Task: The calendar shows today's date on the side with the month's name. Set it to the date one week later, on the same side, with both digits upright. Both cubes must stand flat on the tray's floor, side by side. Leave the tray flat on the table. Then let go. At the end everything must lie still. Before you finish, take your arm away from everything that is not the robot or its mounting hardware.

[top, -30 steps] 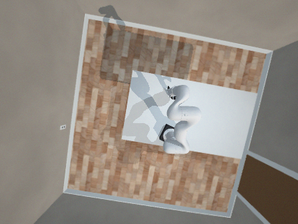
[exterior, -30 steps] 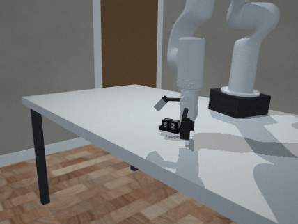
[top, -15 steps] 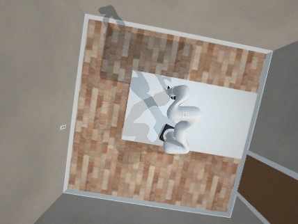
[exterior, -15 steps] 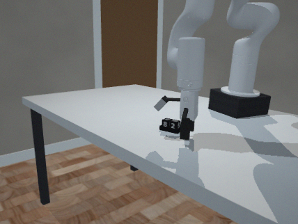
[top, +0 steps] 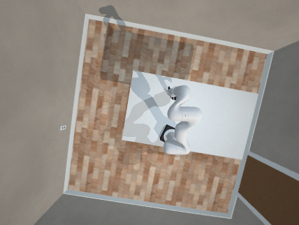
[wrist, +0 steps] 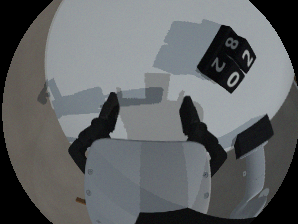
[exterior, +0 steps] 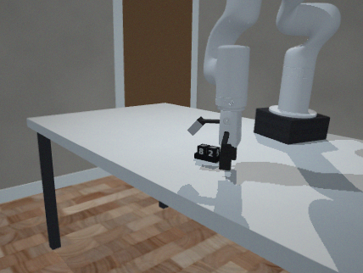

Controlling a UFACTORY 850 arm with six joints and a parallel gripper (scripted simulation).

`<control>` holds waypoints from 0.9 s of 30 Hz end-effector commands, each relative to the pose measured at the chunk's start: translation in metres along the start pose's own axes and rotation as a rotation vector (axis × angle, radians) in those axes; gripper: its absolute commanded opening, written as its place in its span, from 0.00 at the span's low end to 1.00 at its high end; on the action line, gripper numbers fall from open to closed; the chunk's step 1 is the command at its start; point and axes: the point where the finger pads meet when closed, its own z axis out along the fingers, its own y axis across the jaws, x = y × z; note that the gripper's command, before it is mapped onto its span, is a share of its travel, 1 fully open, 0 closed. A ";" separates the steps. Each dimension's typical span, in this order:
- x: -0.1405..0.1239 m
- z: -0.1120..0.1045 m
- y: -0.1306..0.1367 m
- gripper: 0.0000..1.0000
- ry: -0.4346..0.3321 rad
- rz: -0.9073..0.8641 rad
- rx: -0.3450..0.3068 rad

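The calendar point(exterior: 209, 153) is a small black tray with two black digit cubes, standing on the white table. In the exterior view the faces toward the camera read 8 and 2. In the wrist view the cubes point(wrist: 228, 62) lie at the upper right, with 8 and 2 on one side and 2 and 0 on another. My gripper point(wrist: 150, 101) is open and empty, its fingers spread over bare table to the left of the cubes. In the exterior view the gripper point(exterior: 227, 155) hangs close beside the calendar's right end, near the table top.
The arm's black base point(exterior: 292, 124) stands on the table behind and to the right of the calendar. The table's front edge runs close in front of the calendar. In the top view the arm point(top: 179, 117) covers the calendar.
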 end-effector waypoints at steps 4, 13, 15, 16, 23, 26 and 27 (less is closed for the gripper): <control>0.000 -0.001 -0.001 1.00 0.001 0.000 0.002; 0.000 -0.006 -0.001 1.00 0.001 0.000 0.002; 0.000 -0.011 -0.001 1.00 0.001 0.000 0.002; 0.000 -0.014 -0.001 1.00 0.001 0.000 0.002; 0.000 -0.031 -0.001 1.00 0.001 0.000 0.002; 0.000 -0.037 -0.001 1.00 0.001 0.000 0.002; 0.000 -0.038 -0.001 1.00 0.001 0.000 0.002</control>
